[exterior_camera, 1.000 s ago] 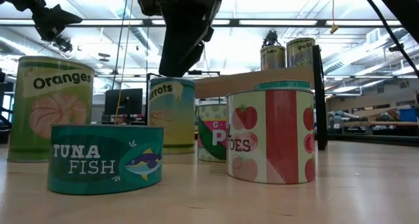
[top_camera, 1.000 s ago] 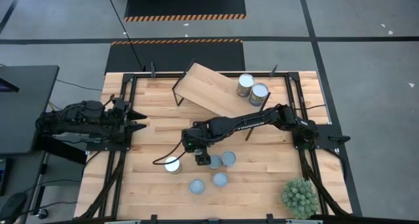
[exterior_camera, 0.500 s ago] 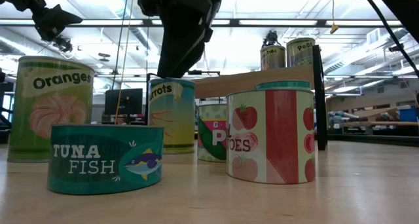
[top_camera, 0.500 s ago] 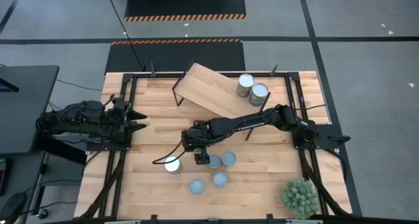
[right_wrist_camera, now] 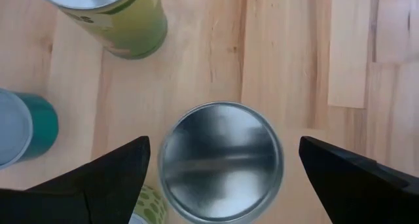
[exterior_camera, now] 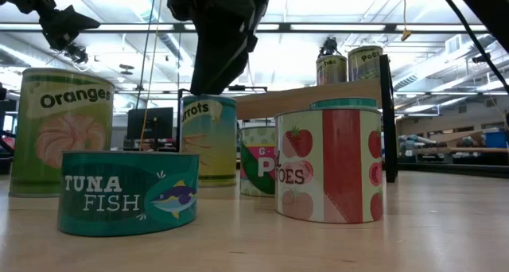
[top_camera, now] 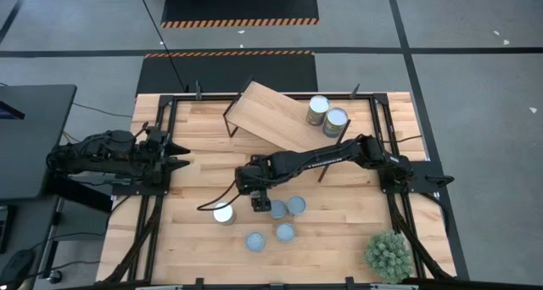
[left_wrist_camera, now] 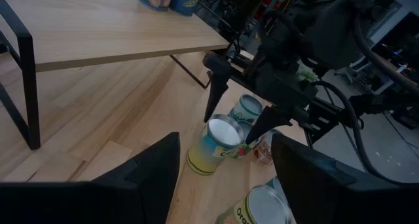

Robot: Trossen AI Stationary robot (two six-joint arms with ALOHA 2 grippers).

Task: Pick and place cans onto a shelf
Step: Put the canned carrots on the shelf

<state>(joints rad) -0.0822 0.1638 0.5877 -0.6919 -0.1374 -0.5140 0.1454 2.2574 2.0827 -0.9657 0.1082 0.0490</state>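
Your right gripper [right_wrist_camera: 219,160] hangs spread wide over a can [right_wrist_camera: 221,162] in the middle of the high view. Drop crooked and a finger could knock it into its neighbours.

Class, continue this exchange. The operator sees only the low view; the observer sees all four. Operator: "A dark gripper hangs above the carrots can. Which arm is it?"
Observer: The right gripper. The high view shows that arm reaching in from the picture's right.
Operator: Is it lined up over the carrots can?
Observer: Yes. In the right wrist view the can's silvery top sits centred between the open fingers, with a gap on each side.
Operator: Where is the other arm?
Observer: The left gripper waits open at the left edge of the table, holding nothing.
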